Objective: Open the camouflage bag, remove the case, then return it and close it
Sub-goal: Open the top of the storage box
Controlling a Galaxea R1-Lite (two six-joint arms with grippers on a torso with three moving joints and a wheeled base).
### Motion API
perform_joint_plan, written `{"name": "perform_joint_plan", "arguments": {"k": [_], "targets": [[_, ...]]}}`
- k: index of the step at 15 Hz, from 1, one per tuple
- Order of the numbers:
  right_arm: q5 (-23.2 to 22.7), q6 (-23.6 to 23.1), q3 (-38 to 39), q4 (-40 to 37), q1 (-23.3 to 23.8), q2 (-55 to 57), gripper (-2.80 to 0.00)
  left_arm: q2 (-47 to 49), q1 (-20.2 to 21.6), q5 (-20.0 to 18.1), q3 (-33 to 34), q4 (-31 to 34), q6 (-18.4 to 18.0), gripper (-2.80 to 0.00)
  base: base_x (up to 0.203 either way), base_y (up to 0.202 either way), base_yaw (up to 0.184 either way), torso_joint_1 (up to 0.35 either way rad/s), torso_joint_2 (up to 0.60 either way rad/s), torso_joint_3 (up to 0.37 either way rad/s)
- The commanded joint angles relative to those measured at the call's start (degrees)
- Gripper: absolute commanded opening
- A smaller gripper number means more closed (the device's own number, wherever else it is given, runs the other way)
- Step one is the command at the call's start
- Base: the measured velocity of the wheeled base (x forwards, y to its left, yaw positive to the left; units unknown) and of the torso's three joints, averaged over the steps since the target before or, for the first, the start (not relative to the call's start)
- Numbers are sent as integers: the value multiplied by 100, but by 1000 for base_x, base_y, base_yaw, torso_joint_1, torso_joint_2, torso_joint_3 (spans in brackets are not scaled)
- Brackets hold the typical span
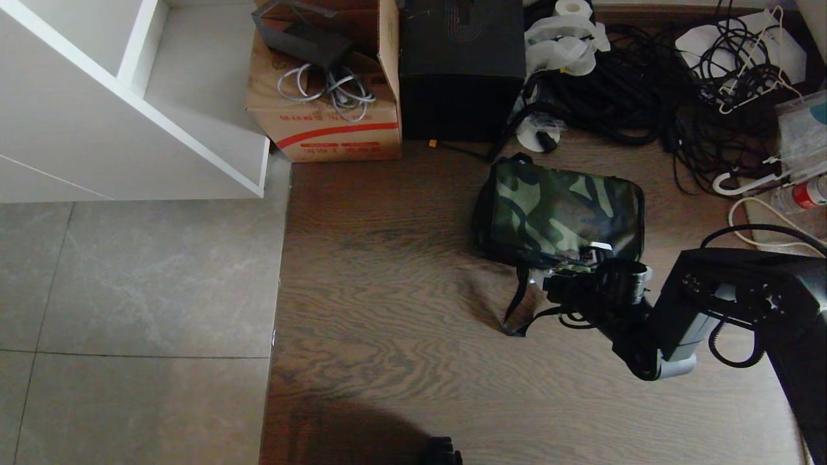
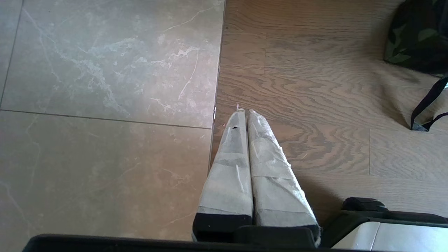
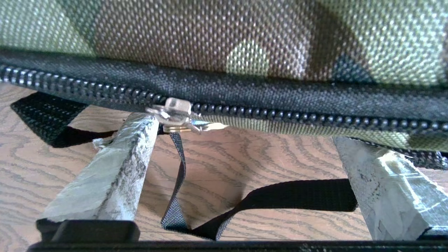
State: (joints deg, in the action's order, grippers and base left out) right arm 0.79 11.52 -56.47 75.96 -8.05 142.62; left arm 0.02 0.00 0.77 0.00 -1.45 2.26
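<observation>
**Camouflage bag: zipper pull easy to miss**

Camouflage bag [image 1: 561, 213] lies zipped shut on the wooden floor [image 1: 387, 290], in front of the tall black box [image 1: 461, 68]. At the bag's near edge the right gripper [image 3: 241, 140] stands wide and empty; one finger [image 3: 115, 175] touches the metal slider [image 3: 175, 113], and its thin pull tab [image 3: 178, 164] hangs beside it. Closing off-centre would likely pinch fabric or strap [image 3: 297, 196] instead, dragging the soft bag. The left gripper [image 2: 245, 115], pressed closed, waits far from the bag.

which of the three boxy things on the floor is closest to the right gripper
The camouflage bag: the open right gripper is at its zipper edge; the black box and cardboard carton sit farther back.
</observation>
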Motion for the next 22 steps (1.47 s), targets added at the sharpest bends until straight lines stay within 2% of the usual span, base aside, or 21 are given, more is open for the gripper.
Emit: {"name": "perform_joint_plan", "arguments": {"k": [1, 3, 4, 15, 20, 22], "targets": [[61, 17, -132, 33, -8, 47, 0, 1, 4, 2, 53, -4, 3, -280, 0, 0, 0, 0, 0, 0], [76, 26, -145, 59, -19, 89, 0, -2, 2, 2, 53, -4, 3, -280, 0, 0, 0, 0, 0, 0], [80, 40, -151, 59, -30, 97, -280, -2, 0, 2, 53, -4, 3, -280, 0, 0, 0, 0, 0, 0], [87, 78, -195, 86, -83, 115, -280, -2, 0, 2, 53, -4, 3, -280, 0, 0, 0, 0, 0, 0], [-13, -42, 435, -79, -83, -292, -280, 1, 8, 2, 53, -4, 3, -280, 0, 0, 0, 0, 0, 0], [-99, -221, 634, -497, -76, -525, -280, 5, 1, 2, 53, -4, 3, -280, 0, 0, 0, 0, 0, 0]]}}
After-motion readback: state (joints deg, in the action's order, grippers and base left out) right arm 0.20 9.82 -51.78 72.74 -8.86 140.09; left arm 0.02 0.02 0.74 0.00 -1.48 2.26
